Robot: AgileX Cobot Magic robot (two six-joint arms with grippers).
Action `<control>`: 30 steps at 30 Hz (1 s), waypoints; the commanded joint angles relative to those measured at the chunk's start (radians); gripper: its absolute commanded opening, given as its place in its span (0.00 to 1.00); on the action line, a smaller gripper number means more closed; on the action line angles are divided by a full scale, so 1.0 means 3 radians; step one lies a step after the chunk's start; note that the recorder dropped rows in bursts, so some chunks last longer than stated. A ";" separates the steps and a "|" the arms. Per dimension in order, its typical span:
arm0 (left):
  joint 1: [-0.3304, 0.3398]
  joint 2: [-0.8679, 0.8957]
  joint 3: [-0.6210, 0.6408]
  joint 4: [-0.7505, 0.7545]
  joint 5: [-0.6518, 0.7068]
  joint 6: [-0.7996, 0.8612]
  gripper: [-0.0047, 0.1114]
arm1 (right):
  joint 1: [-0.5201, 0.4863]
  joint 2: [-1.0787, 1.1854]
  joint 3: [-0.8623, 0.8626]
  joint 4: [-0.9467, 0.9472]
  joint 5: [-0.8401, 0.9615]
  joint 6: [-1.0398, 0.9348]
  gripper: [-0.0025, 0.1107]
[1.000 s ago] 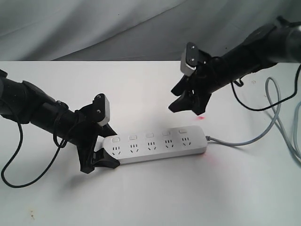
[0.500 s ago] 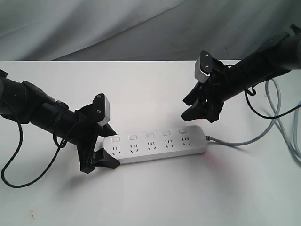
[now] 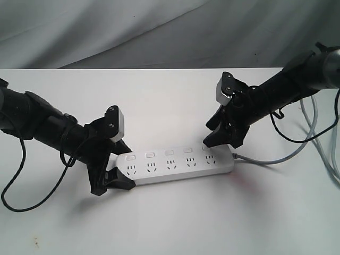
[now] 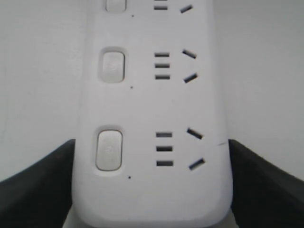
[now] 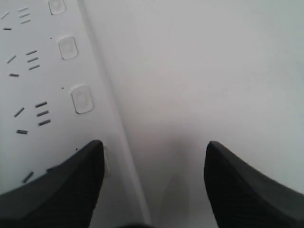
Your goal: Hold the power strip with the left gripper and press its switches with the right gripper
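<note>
The white power strip (image 3: 175,163) lies flat on the white table, its grey cord (image 3: 276,158) leaving the right end. My left gripper (image 3: 118,164) is shut on its left end, a black finger (image 4: 38,185) pressed against each long side of the power strip (image 4: 156,104). The switches (image 3: 169,153) run in a row along the far edge, and two show close up (image 4: 109,150). My right gripper (image 3: 222,139) hangs open just over the right end. One of its fingers (image 5: 71,190) covers the switch nearest the cord, beside the power strip (image 5: 42,95); the other is over bare table.
The grey cord loops along the table's right edge (image 3: 319,133). A thin black cable (image 3: 16,186) hangs from the left arm onto the table at the left. A grey cloth backdrop (image 3: 159,32) closes off the far side.
My right gripper has come down and toward me, from above the table behind the strip to just over its right end. The left gripper and the strip have not moved.
</note>
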 commanded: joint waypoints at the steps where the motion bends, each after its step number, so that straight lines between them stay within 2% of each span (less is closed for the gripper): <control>1: -0.0012 -0.0010 -0.0014 -0.0008 0.0007 0.0020 0.04 | 0.0007 0.0000 0.0008 -0.0009 -0.0044 -0.0008 0.53; 17: -0.0012 -0.0010 -0.0014 -0.0008 0.0007 0.0020 0.04 | 0.0007 0.0114 0.0008 -0.0009 -0.0006 0.0016 0.53; 30: -0.0012 -0.0010 -0.0014 -0.0008 0.0007 0.0020 0.04 | 0.0060 0.0211 0.0008 -0.0334 -0.0113 0.0154 0.53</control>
